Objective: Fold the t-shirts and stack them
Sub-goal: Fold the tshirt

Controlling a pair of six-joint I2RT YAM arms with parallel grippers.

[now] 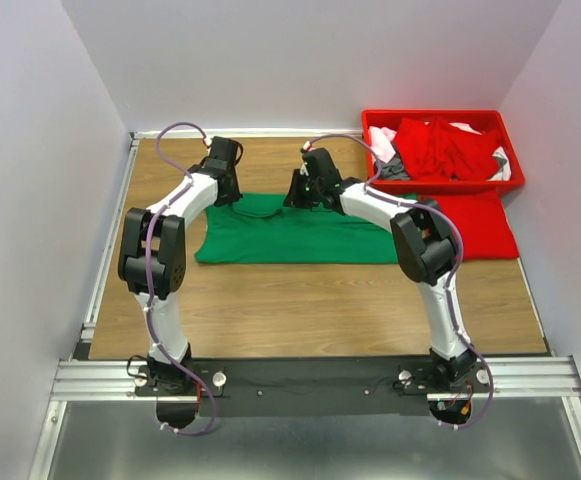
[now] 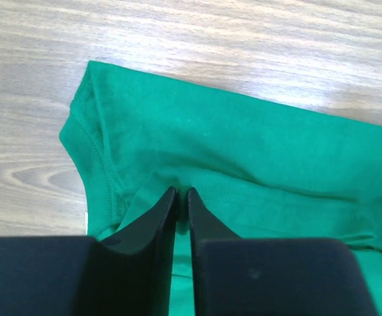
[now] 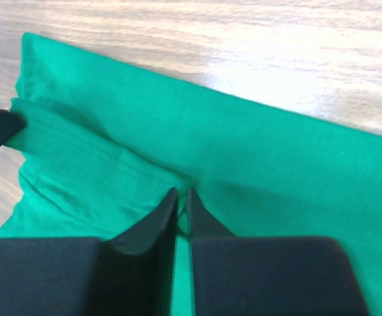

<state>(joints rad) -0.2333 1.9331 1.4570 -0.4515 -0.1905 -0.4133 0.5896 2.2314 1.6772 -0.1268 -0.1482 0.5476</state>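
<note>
T-shirt (image 1: 300, 240), green, far edge under left tool (image 2: 182, 192), right tool (image 3: 182, 192), grip unclear

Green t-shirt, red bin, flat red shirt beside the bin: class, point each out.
green t-shirt (image 1: 300, 240), overhead view, middle of body
red bin (image 1: 430, 114), overhead view, far rim
flat red shirt (image 1: 485, 228), overhead view, its middle
</note>
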